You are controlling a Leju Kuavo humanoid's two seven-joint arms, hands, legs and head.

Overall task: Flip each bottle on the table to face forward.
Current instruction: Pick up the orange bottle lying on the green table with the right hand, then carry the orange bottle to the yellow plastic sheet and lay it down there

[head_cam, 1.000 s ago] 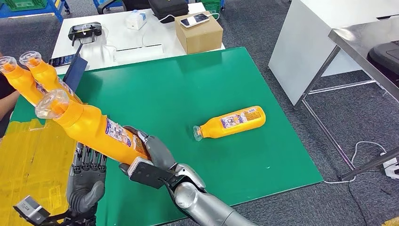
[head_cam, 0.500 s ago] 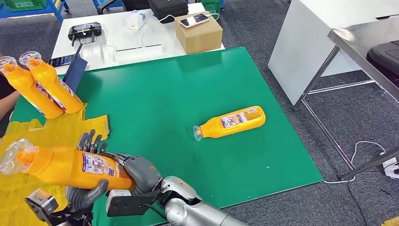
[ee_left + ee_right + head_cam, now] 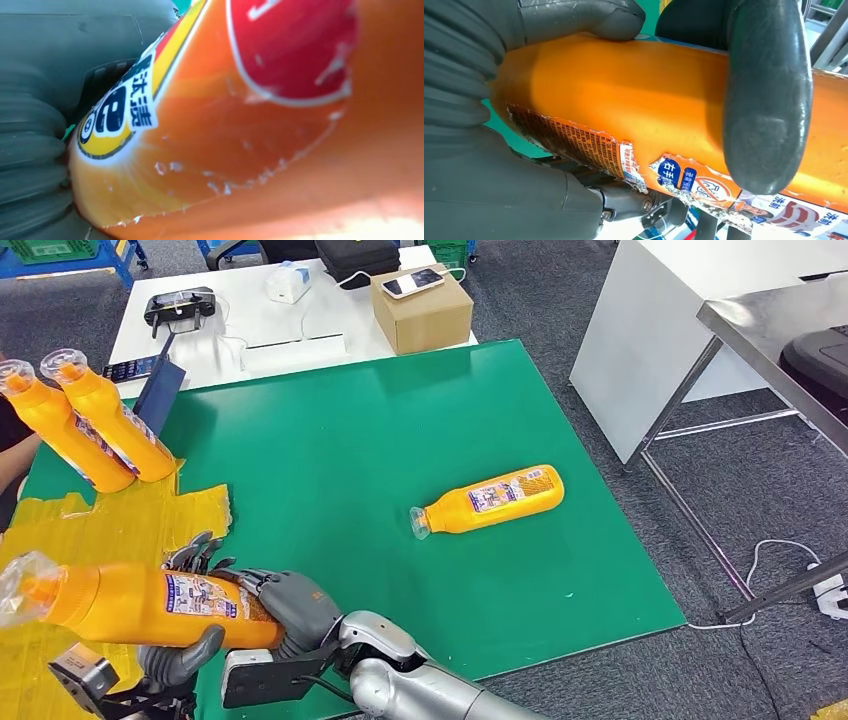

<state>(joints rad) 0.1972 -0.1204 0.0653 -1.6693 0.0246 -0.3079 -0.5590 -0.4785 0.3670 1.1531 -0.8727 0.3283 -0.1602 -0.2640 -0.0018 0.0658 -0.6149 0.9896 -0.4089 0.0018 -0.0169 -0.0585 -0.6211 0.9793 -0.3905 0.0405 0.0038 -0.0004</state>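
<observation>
Orange and tilted with its cap end raised, the held bottle (image 3: 150,602) is hanging over the yellow sheet (image 3: 95,530) at the near left of the green counter (image 3: 400,420). Both robot hands are gripping it: the right robot hand (image 3: 285,605) is wrapping its base, the left robot hand (image 3: 180,650) is cupping it from below, probably to take it over or steady its turning. Two bottles (image 3: 85,420) are standing far left; another bottle (image 3: 490,499) is lying mid-counter, well apart, nothing blocking it.

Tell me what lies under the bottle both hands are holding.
Under the held bottle lies yellow cardboard, with the left hand around its middle and the right hand gripping its base. The bottle hides the cardboard directly below.
</observation>
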